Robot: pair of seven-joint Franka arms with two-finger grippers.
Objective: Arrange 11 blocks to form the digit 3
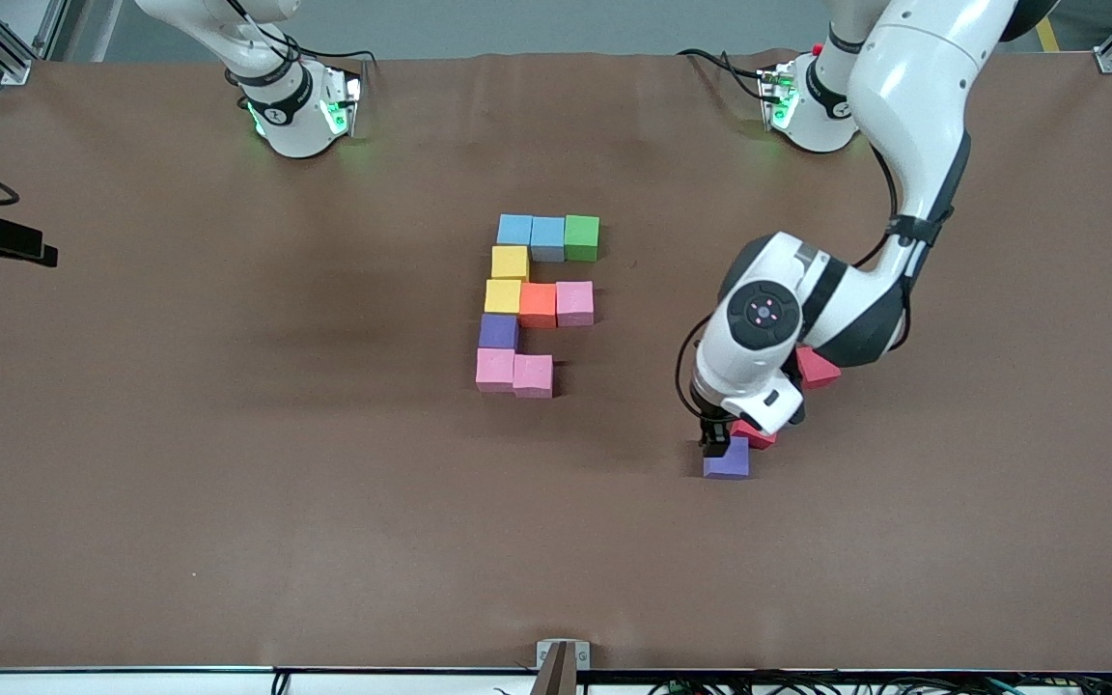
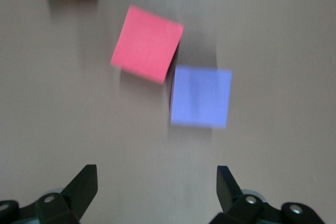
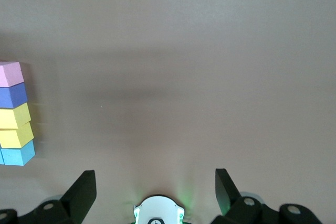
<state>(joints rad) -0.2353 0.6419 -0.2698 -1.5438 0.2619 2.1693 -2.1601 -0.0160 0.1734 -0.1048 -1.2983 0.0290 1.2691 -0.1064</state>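
Loose purple foam cube (image 2: 201, 97) touching red foam cube (image 2: 147, 43), seen whole only from left wrist; left gripper (image 2: 156, 182) wide open, empty, above; right gripper (image 3: 155, 182) likewise agape, empty, waiting.

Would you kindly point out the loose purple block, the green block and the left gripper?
loose purple block (image 1: 725, 463), front view, its top face.
green block (image 1: 581, 235), front view, its top face.
left gripper (image 2: 157, 184), left wrist view, midway between its open fingertips.

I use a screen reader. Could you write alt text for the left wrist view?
The open left end effector hangs over the brown table just short of a purple block. A red block touches that block's corner.
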